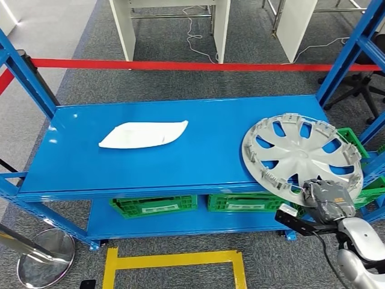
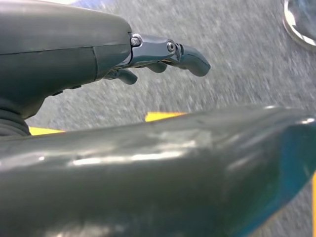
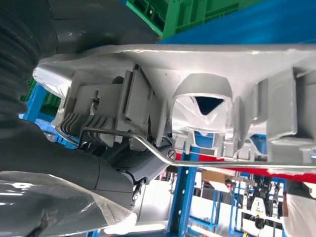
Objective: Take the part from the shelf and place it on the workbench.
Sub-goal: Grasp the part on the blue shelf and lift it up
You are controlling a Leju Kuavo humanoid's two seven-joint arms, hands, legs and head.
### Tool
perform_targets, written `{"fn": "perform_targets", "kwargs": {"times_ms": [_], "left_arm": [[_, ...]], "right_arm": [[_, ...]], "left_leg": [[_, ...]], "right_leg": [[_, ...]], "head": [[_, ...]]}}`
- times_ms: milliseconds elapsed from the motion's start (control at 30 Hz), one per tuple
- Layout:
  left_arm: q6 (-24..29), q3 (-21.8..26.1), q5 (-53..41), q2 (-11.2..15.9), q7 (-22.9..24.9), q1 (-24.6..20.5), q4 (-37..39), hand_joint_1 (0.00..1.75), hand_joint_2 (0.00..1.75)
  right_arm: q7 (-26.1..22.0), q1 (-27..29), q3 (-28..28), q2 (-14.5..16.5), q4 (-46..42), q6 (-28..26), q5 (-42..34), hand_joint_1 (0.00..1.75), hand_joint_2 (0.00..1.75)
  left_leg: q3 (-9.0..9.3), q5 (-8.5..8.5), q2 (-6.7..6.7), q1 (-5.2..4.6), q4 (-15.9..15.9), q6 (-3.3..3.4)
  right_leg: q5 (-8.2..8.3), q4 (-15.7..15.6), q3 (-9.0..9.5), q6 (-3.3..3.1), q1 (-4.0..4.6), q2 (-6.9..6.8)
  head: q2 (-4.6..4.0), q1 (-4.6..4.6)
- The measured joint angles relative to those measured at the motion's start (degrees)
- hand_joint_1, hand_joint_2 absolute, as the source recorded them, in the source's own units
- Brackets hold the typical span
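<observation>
A silver wheel cover [image 1: 302, 153] lies inner side up at the right end of the blue shelf [image 1: 136, 168], overhanging its front edge. My right hand [image 1: 329, 201] grips the cover's near rim from the front. In the right wrist view the ribbed underside of the wheel cover [image 3: 209, 69] fills the frame close up, with my right hand's dark fingers [image 3: 123, 173] closed under its rim and wire ring. A flat white part [image 1: 143, 134] rests on the shelf's left half. My left hand [image 2: 164, 54] hangs over grey carpet, fingers stretched out and holding nothing.
Green crates [image 1: 154, 206] sit on the lower shelf level. Blue uprights [image 1: 349, 51] frame the shelf ends. Red barrier tape [image 1: 181, 65] runs behind. Yellow floor marking [image 1: 174, 260] and a chrome stanchion base [image 1: 45, 256] lie in front. An office chair [image 1: 358, 84] stands at the back right.
</observation>
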Motion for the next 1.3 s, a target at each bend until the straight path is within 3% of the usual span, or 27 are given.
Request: {"fn": "perform_targets", "kwargs": {"times_ms": [233, 533, 667, 1300], "left_arm": [[-5.20, 0.04, 0.62, 0.08, -3.45, -0.01, 0.00, 0.00, 0.00], [-6.26, 0.26, 0.68, 0.44, -4.26, -0.10, 0.00, 0.00, 0.00], [-8.29, 0.26, 0.43, 0.57, -4.97, -0.18, 0.00, 0.00, 1.75], [-14.00, 0.27, 0.99, 0.92, -7.91, -0.53, 0.00, 0.00, 1.75]], "right_arm": [[-0.37, 1.93, -1.17, 1.16, -1.51, -3.50, 1.77, 1.75, 1.75], [-1.82, 3.31, -2.71, 3.07, -3.84, -6.64, 2.89, 1.75, 1.75], [-2.40, 3.52, -3.45, 3.64, -5.22, -7.45, 3.37, 1.75, 1.75], [-4.07, 4.62, -3.95, 4.56, -6.43, -8.52, 3.91, 1.75, 1.75]], "left_leg": [[0.00, 0.00, -0.01, 0.01, -0.01, 0.00], [-0.03, 0.00, 0.00, 0.01, -0.03, 0.00], [-0.03, 0.00, 0.00, 0.01, -0.02, 0.00], [-0.05, 0.00, 0.00, 0.01, -0.03, 0.00]], "right_leg": [[0.00, 0.00, -0.01, 0.00, 0.01, -0.01], [0.00, 0.01, -0.03, 0.00, 0.01, 0.01], [0.00, 0.01, -0.04, 0.00, 0.01, 0.01], [0.00, 0.01, -0.05, 0.00, 0.01, 0.02]], "head": [[0.00, 0.01], [0.00, 0.00], [0.00, 0.00], [0.00, 0.00]]}}
